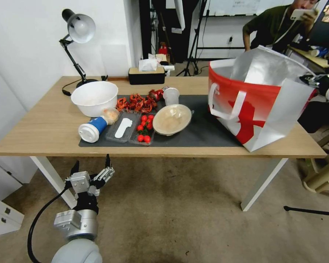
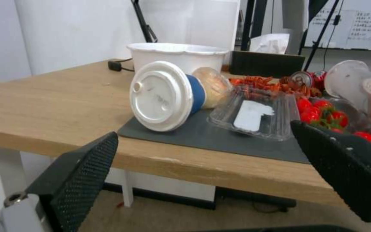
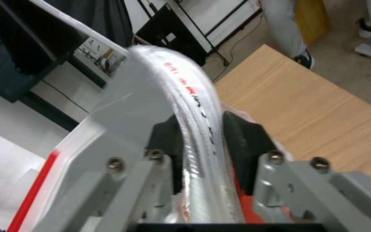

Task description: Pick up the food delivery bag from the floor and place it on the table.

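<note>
**Spotter:** What sits closest to you?

**Operator:** My left end effector point(image 1: 90, 164), about level with the bench top, just short of the bench's point(image 1: 44, 135) front edge. Its fingers point(image 2: 76, 180) are spread wide with nothing between them.

**Spotter:** And on the bench in front of it?

**Operator:** A dark mat point(image 1: 204, 131) carrying a tipped cup with a white lid point(image 2: 162, 95), a clear plastic tray point(image 2: 254, 114), cherry tomatoes point(image 1: 144, 128), a covered bowl point(image 1: 171, 118) and a large white bowl point(image 1: 94, 96). A desk lamp point(image 1: 78, 33) and a tissue box point(image 1: 147, 75) stand at the back.

**Spotter:** The food delivery bag?

**Operator:** The food delivery bag point(image 1: 256, 106) stands upright on the bench's right end, partly on the mat, mouth open and foil lining showing. My right end effector point(image 3: 203, 141) is pinching the bag's top edge between its black pads point(image 3: 243, 145).
</note>
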### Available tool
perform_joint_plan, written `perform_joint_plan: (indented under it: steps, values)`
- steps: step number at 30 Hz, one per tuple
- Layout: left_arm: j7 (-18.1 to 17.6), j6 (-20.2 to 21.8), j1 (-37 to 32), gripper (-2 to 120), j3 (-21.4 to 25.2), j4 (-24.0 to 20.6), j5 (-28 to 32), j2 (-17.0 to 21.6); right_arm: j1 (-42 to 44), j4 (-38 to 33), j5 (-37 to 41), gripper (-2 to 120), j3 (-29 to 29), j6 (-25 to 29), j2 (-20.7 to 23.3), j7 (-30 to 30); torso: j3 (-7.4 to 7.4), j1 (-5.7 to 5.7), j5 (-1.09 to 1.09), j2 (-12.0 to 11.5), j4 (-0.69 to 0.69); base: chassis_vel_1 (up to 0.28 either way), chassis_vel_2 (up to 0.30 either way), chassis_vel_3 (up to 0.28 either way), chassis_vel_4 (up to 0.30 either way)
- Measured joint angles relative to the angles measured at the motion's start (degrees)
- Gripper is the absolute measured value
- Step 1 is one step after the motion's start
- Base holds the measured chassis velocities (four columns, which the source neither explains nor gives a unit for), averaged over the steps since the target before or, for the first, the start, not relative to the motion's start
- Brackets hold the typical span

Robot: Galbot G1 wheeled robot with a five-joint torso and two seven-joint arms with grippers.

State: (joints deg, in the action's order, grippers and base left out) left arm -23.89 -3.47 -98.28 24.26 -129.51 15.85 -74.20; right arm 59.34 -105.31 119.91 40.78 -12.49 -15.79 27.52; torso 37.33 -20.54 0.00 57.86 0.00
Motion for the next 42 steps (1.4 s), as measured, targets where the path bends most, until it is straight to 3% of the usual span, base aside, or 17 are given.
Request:
perform_joint_plan:
  steps: [9,12,17,19,25,32,42]
  values:
    - [0.0,-0.2,-0.1,100,0.0,0.0,-0.1,0.1,1.3,0.3,-2.3,59,1.7,0.4,1.2,-1.0,0.0,0.0,0.0,0.0,0.0,0.0,0.0,0.0,0.0]
    - [0.0,-0.3,-0.2,100,0.0,0.0,-0.3,0.0,2.7,0.2,-4.9,73,3.1,0.9,1.6,-2.2,0.0,0.0,0.0,0.0,0.0,0.0,0.0,0.0,0.0]
    - [0.1,-0.4,-0.3,100,0.0,-0.1,-0.4,0.0,3.8,0.1,-7.4,86,3.9,1.9,2.0,-3.8,0.0,0.0,0.0,0.0,0.0,0.0,0.0,0.0,0.0]
    - [0.1,-0.5,-0.3,100,0.2,-0.2,-0.3,0.0,4.9,-0.2,-9.8,98,4.7,2.3,2.2,-5.2,0.0,0.0,0.0,0.0,0.0,0.0,0.0,0.0,0.0]
    - [0.1,-0.5,-0.3,100,0.4,-0.5,0.0,0.2,7.8,-0.7,-14.2,100,6.9,2.3,2.5,-7.9,0.0,0.0,-0.01,0.0,-0.01,0.0,0.0,0.0,0.0]
    - [0.1,-0.5,-0.3,100,0.7,-0.8,0.3,0.3,8.8,-2.0,-27.0,100,5.9,4.5,2.6,-15.2,0.0,0.0,0.0,0.0,0.0,0.0,0.0,0.0,0.0]
    - [1.6,-0.3,-0.3,100,1.3,-1.7,0.9,0.3,10.0,-7.8,-32.5,100,4.7,8.6,2.2,-22.5,0.0,0.0,-0.01,0.0,0.0,0.0,0.0,0.0,0.0]
